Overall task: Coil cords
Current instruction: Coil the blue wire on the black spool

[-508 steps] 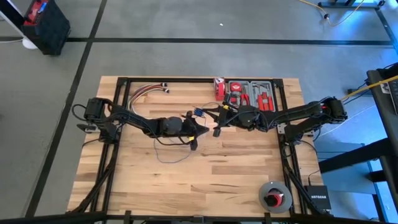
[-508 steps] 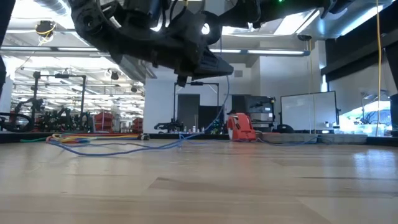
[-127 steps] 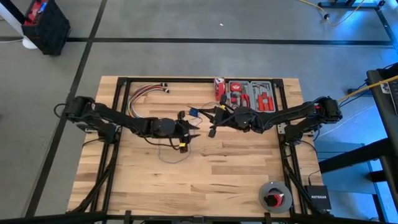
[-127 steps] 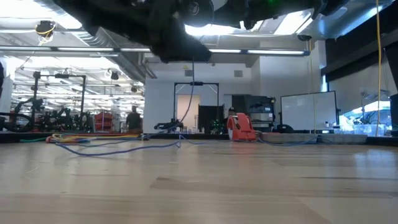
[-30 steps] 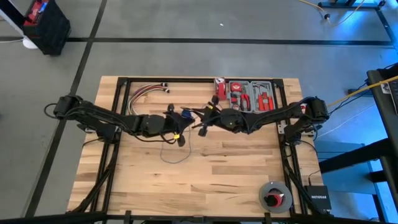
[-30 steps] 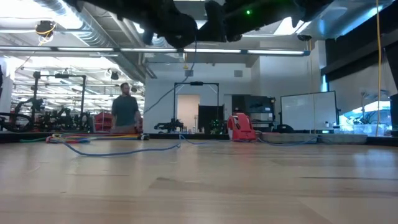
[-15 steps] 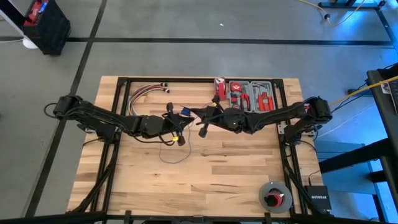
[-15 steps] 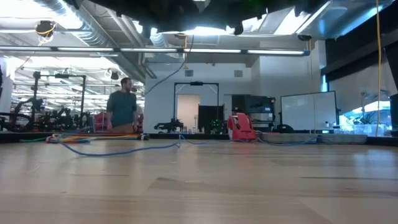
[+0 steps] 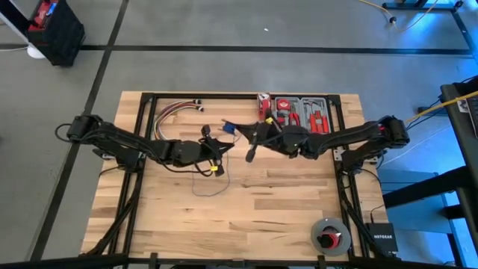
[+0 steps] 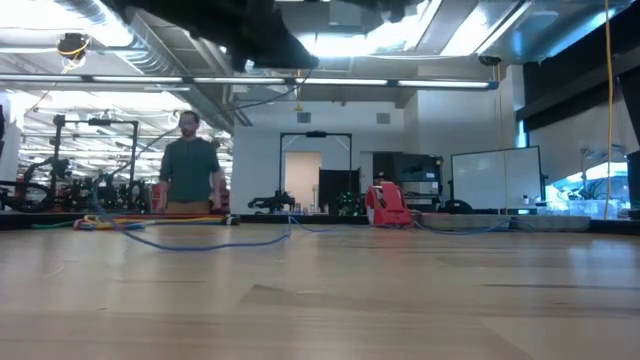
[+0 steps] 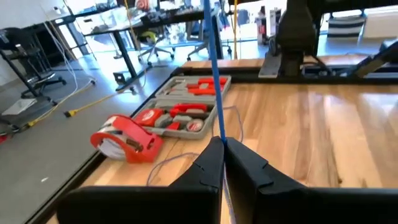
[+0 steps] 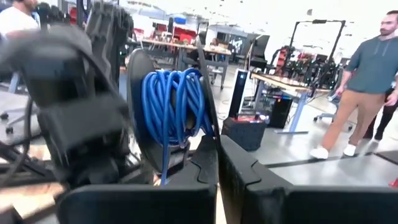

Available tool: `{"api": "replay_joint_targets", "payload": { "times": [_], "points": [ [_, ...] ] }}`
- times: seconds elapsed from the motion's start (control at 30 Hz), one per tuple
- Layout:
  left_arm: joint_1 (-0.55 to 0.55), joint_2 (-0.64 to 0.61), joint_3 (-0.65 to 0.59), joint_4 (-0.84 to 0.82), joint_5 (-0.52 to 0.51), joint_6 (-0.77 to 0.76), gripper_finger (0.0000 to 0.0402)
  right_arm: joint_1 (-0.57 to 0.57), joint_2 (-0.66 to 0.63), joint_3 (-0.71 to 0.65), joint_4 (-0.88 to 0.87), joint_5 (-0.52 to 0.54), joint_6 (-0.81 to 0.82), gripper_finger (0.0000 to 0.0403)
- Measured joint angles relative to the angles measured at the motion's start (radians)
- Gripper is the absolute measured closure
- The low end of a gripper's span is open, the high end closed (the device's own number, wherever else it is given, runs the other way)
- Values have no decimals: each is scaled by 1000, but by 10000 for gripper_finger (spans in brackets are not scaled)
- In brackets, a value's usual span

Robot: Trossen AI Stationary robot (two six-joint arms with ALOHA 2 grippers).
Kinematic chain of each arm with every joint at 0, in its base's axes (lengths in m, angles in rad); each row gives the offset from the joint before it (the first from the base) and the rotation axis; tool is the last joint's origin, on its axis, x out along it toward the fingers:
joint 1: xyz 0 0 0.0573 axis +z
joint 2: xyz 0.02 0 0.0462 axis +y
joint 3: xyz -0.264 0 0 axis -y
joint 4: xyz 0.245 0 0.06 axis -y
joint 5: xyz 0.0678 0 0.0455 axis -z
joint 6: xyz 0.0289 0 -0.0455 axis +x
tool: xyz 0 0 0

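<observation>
A thin blue-violet wire point(image 10: 200, 242) lies slack on the wooden table; a loose loop of it point(image 9: 209, 185) shows in the high view. More of it is wound on a black spool point(image 9: 228, 128), seen close in the right wrist view point(image 12: 177, 102). My left gripper point(image 9: 216, 153) is above the table's middle, shut on a strand of the wire point(image 11: 214, 81). My right gripper point(image 9: 250, 152) is just to its right, shut on the spool. My left gripper pinches one strand of the wire point(image 11: 221, 134) between its two fingertips point(image 11: 211, 155). The strand runs on straight and taut past the fingertips. My right gripper pinches the spool's black flange at its rim point(image 12: 210, 134) between its two fingers. The spool is lifted clear of the table.
A bundle of red, yellow and white wires point(image 9: 175, 112) lies at the far left. A red tape measure point(image 11: 124, 140) and an open tool case point(image 9: 302, 112) are at the far edge. A roll point(image 9: 328, 235) sits front right. A person point(image 10: 188, 170) stands beyond the table.
My right gripper has carried the spool a little toward the table's far edge. The person beyond the table has walked to the left in the low view.
</observation>
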State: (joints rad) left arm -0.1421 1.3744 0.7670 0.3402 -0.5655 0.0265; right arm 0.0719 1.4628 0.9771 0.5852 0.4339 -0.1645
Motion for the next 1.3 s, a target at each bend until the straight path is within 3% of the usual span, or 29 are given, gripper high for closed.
{"api": "replay_joint_targets", "payload": {
  "times": [0.47, 0.63, 0.77, 1.07, 1.3],
  "points": [
    [7, -1, -2, -115, -22, 24, 398, 1, -146, 0, -164, -47, -4, 402],
    [7, -76, -2, -244, -148, 33, 399, 22, -174, 0, -266, -112, 3, 402],
    [4, -191, -5, -296, -161, 33, 399, 50, -177, 3, -341, -101, -17, 402],
    [-26, -426, -4, -307, 14, -54, 400, 52, -99, 2, -459, 95, -81, 402],
    [-29, -387, -4, -199, 93, -119, 400, 46, -13, 2, -386, 183, -153, 402]
  ]
}}
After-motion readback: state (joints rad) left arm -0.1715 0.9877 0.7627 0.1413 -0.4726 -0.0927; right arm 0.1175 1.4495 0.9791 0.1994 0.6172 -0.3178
